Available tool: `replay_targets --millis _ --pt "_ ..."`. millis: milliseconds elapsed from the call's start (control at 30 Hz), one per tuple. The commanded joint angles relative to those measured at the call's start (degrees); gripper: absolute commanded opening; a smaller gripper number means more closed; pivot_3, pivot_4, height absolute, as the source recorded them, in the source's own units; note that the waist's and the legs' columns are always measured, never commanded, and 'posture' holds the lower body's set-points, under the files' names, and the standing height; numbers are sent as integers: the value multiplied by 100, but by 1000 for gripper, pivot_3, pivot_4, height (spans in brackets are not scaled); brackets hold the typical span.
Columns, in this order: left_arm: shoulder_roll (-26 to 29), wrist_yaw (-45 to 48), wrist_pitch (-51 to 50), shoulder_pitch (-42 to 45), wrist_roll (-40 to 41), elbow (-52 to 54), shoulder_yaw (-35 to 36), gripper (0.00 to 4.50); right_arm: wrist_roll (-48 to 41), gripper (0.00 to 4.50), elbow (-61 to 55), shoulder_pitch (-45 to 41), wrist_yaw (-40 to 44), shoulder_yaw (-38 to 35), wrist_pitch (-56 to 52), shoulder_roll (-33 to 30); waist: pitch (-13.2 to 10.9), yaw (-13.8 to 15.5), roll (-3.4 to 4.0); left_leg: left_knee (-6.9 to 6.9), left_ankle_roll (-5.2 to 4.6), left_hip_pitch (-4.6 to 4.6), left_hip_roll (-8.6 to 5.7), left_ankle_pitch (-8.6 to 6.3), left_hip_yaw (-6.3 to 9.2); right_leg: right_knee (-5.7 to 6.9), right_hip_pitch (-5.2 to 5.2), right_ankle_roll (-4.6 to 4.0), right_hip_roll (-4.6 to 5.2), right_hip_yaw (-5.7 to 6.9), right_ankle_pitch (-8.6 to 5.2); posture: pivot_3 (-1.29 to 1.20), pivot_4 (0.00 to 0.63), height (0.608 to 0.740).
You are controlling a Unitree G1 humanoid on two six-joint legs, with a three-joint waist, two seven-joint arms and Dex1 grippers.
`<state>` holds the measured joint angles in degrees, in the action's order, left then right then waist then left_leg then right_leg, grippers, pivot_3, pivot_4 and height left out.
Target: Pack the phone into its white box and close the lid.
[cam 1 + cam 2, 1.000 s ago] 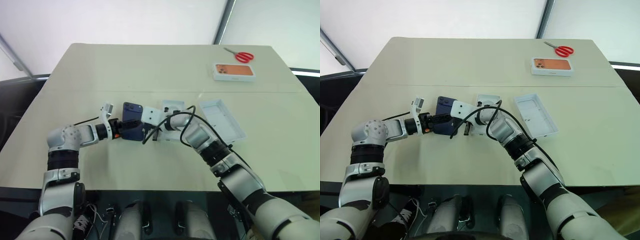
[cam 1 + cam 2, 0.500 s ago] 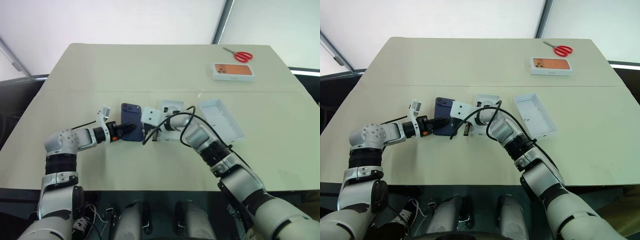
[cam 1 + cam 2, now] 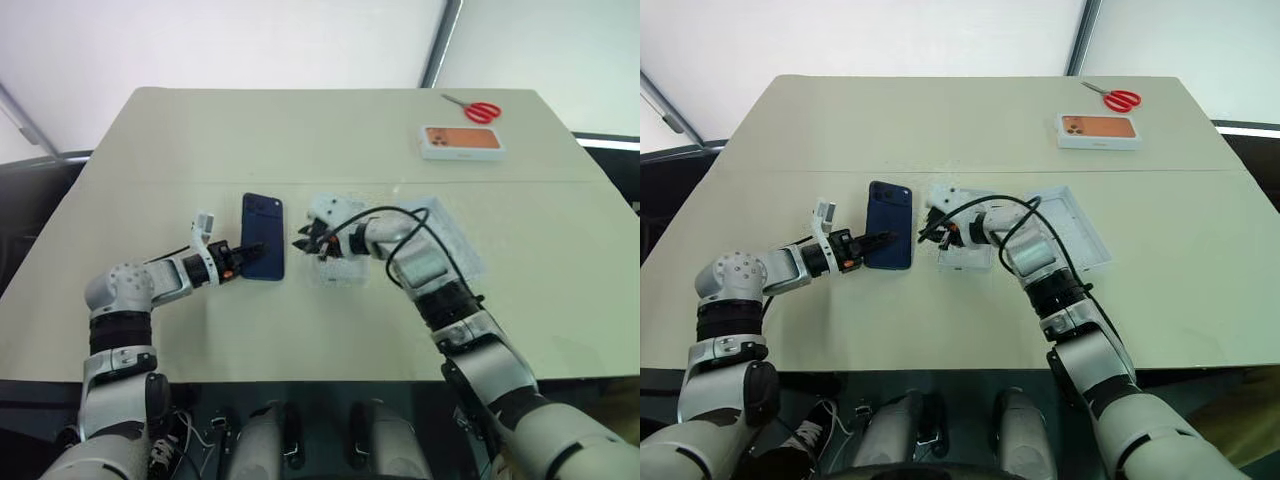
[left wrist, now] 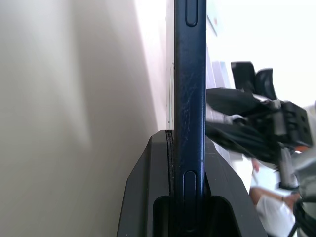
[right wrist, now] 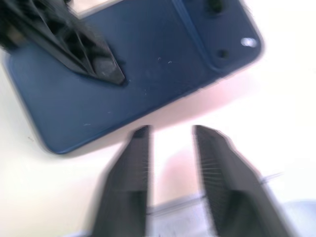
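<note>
Two arms: both reach in over the table [image 3: 200,140], their ends near each other at its middle.
Head views, left arm: forearm low and roughly level, angled toward the centre; left gripper [image 3: 252,249] clamps the left long edge of the phone [image 3: 263,249].
Head views, right arm: elbow bent, forearm crossing leftward above the white box [image 3: 338,250]; right gripper [image 3: 303,241] hangs just beside the phone's right edge, apart from it, fingers spread and holding nothing.
Head views, phone: flat, dark navy back up, camera cluster at the far end, just left of the white box.
Head views, lid [image 3: 450,240]: lying inside-up to the right of the white box, partly behind the right arm and its black cable.
Head views, surface: matte beige tabletop with one seam running across; pale wall panels and a dark slanted post behind.
Head views, far corner: red-handled scissors [image 3: 481,110] and a white box with an orange phone picture [image 3: 461,142], well apart from the work area.
Left wrist view: phone [image 4: 190,98] seen edge-on, slim glossy navy rim with side buttons, pinched between the black fingers [image 4: 148,197]; right gripper [image 4: 252,118] beyond it.
Right wrist view: ridged black fingers [image 5: 133,173] parted over pale table; phone [image 5: 138,74] ahead, rounded corners, raised camera square; left gripper's finger lies on its back.
</note>
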<state>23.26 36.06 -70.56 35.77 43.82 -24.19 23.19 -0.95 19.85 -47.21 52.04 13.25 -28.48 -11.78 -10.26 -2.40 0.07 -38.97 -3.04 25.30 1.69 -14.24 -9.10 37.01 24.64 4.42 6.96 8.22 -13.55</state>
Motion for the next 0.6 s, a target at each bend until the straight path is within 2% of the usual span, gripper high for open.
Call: replay_targets --millis 33,133,267,600 --pt "17 -94 -125 67 318 104 398 0 -712 3285 -1174 258 770 -123 -676 -441 -1 1 -1 1 0 2 1 0 0 0 3 0 1 0 0 0 150 738" --pt "-5 -85 -317 2 449 289 388 0 -815 3285 -1788 641 1189 49 -684 -1051 -3 17 -4 3 -3 9 -1 0 1 -7 5 0 5 0 0 0 150 738" --pt "-14 -121 -301 -56 443 401 357 0 -550 3285 -2194 1160 1617 505 -114 -1861 -6 32 -8 3 6 8 -5 -8 1 -9 5 0 9 1 0 0 150 738" --pt "-36 -107 -222 -54 391 456 249 0 -113 3285 -1467 960 1132 641 575 -1822 -9 53 -12 0 4 10 -3 -5 -3 -6 10 0 9 1 0 0 150 738"
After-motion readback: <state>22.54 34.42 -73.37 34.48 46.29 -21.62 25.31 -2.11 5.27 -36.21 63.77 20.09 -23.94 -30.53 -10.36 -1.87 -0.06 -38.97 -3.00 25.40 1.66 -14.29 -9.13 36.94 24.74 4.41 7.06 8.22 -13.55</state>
